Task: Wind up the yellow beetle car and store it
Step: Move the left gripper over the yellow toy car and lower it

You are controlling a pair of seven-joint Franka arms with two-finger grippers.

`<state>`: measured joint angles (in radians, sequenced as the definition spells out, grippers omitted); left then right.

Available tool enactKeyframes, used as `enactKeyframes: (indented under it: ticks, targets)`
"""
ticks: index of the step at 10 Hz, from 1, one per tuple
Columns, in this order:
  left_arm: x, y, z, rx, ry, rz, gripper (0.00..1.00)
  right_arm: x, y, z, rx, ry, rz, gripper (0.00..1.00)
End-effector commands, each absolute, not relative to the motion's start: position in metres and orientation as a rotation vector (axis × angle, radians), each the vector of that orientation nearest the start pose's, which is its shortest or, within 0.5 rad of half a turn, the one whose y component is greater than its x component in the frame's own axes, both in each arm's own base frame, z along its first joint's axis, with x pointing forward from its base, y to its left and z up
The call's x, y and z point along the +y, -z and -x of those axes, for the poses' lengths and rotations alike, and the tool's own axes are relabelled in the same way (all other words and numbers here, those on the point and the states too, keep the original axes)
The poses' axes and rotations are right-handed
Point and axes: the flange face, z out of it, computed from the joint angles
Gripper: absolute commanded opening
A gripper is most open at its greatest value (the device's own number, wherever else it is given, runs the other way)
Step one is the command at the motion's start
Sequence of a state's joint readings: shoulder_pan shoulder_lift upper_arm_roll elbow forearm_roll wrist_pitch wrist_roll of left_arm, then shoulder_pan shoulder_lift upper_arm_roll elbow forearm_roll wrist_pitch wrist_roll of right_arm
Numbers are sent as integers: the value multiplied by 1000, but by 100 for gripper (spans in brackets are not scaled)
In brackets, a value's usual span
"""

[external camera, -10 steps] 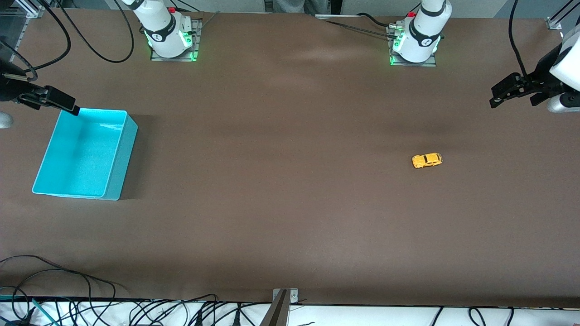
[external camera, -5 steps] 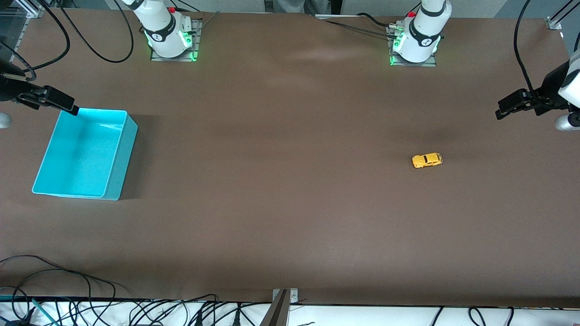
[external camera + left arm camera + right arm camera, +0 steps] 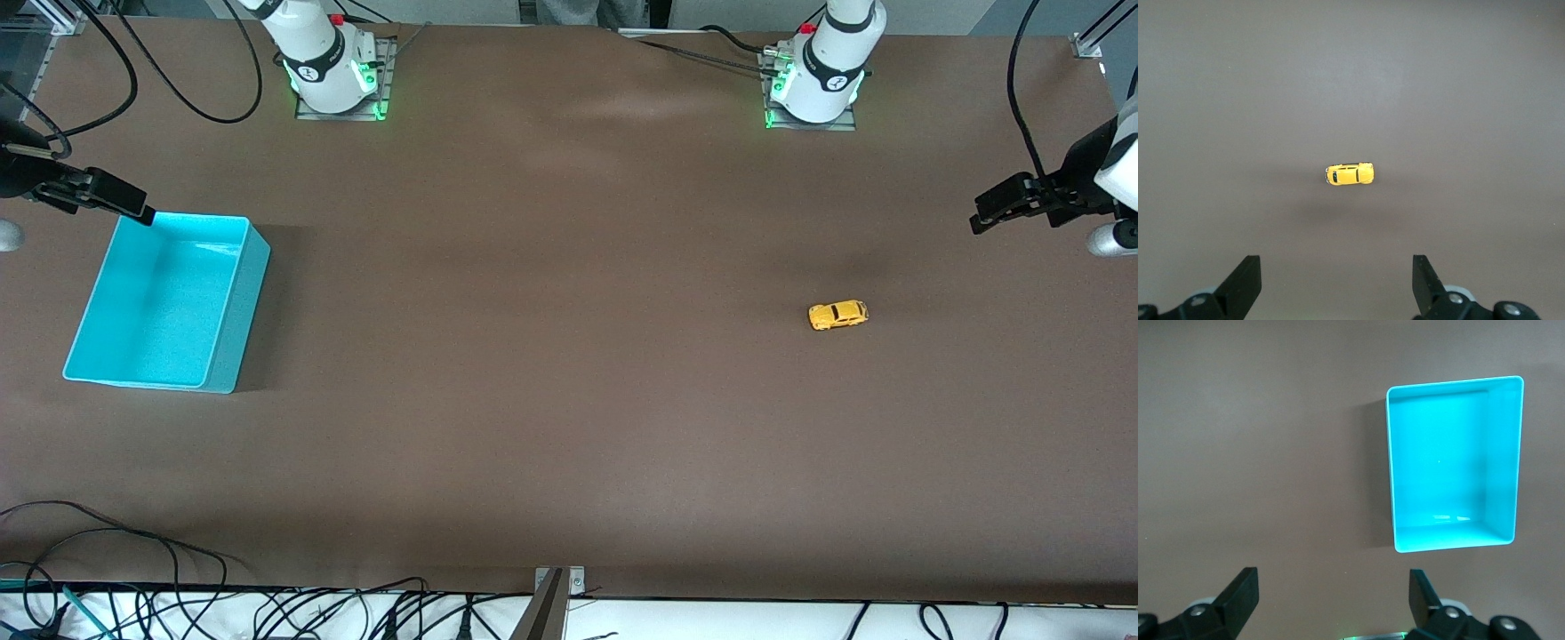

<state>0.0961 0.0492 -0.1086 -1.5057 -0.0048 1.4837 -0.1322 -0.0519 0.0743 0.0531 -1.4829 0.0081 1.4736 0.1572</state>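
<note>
The yellow beetle car (image 3: 837, 315) stands on its wheels on the brown table, toward the left arm's end. My left gripper (image 3: 981, 220) hangs in the air over the table's edge at that end, apart from the car. In the left wrist view the car (image 3: 1349, 175) lies ahead of the left gripper (image 3: 1337, 283), whose dark fingers (image 3: 1245, 283) stand wide open with nothing between them. My right gripper (image 3: 142, 213) hovers over the corner of the turquoise bin (image 3: 240, 311). In its own wrist view the right gripper (image 3: 1333, 597) is open and empty.
The turquoise bin (image 3: 1451, 460) has nothing in it and sits toward the right arm's end of the table. Both arm bases (image 3: 333, 80) (image 3: 813, 89) stand along the table's farthest edge from the front camera. Loose cables (image 3: 267, 609) lie along the nearest edge.
The left gripper has drawn back toward the left arm's end of the table and sunk a little. The car, the bin and the right arm have not moved.
</note>
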Motion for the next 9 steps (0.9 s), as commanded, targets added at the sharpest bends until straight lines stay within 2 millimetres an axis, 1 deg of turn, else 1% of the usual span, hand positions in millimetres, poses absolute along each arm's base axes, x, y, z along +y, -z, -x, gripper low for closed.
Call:
enactKeyframes:
  ticks: [1, 3, 5, 6, 8, 9]
  targets:
    - [-5, -630, -561, -220, -120, 3147, 100, -1, -618, -559, 235, -139, 3115, 100]
    - [1, -630, -561, -235, -120, 3145, 100, 0, -620, -559, 233, -134, 3115, 100]
    - [2, -631, -561, -247, -125, 3144, 100, -1, -620, -559, 235, -134, 3115, 100]
    - [1, -629, -561, -247, -130, 3143, 100, -1, -623, -559, 232, -122, 3111, 100]
    - [5, -626, -556, -258, -147, 3144, 100, -1, -622, -557, 225, -138, 3116, 100]
    - [7, -621, -556, -268, -156, 3141, 100, -2, -622, -556, 211, -153, 3116, 100]
